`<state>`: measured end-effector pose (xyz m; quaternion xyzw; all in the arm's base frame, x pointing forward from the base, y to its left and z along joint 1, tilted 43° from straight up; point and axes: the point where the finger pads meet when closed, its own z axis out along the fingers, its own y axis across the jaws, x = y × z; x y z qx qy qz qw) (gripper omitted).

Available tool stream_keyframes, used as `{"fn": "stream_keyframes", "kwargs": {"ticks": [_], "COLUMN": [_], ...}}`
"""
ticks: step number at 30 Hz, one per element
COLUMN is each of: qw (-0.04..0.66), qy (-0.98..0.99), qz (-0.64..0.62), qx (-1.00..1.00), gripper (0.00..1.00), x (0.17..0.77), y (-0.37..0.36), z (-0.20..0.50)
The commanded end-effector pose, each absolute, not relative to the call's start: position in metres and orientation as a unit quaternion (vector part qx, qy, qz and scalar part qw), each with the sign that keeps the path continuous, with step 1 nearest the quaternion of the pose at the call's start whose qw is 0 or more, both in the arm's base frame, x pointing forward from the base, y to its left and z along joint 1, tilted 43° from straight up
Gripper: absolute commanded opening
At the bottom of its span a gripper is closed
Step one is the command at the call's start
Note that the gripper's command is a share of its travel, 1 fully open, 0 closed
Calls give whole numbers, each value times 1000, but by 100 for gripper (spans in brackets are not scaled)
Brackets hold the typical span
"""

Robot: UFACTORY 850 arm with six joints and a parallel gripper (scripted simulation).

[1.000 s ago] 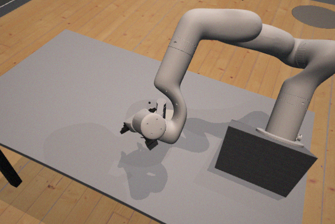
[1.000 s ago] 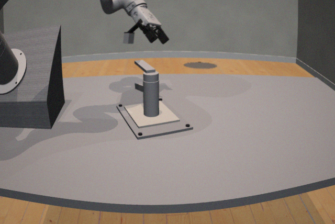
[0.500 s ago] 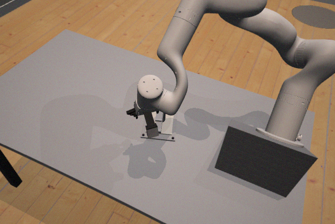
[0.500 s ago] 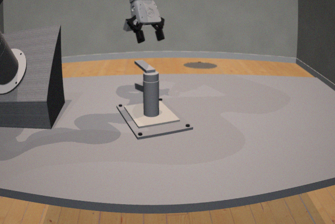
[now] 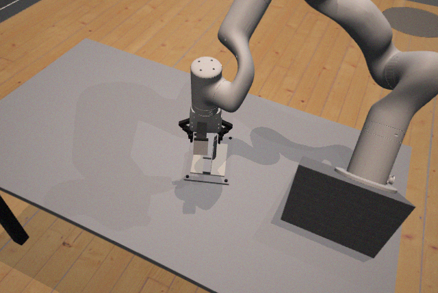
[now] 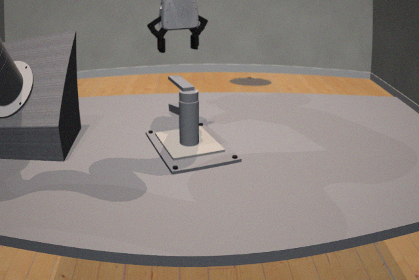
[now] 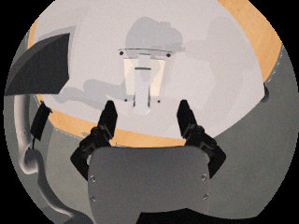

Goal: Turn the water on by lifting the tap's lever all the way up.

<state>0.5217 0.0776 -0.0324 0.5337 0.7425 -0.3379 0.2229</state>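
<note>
The gripper hangs above the flat grey lever, fingers spread wide, holding nothing. Below it, one smooth cylindrical tap stands on a square plate with apparently four corner bolts.

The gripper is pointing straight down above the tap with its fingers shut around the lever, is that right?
Not quite. The gripper does point straight down above the tap, but its fingers are open and hang well above the lever, touching nothing. The exterior view shows the gap.
</note>
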Motion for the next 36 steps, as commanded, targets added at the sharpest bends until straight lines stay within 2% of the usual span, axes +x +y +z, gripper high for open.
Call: {"fn": "stream_keyframes", "kwargs": {"ticks": [1,7,8,36], "qw": [207,207,207,207], "qy": [734,733,733,733], "qz": [-308,-307,-307,-307], "qx": [568,570,570,570], "gripper": [100,100,0,0], "x": [516,516,516,516], "y": [74,74,74,74], "z": [-25,-24,-24,-24]}}
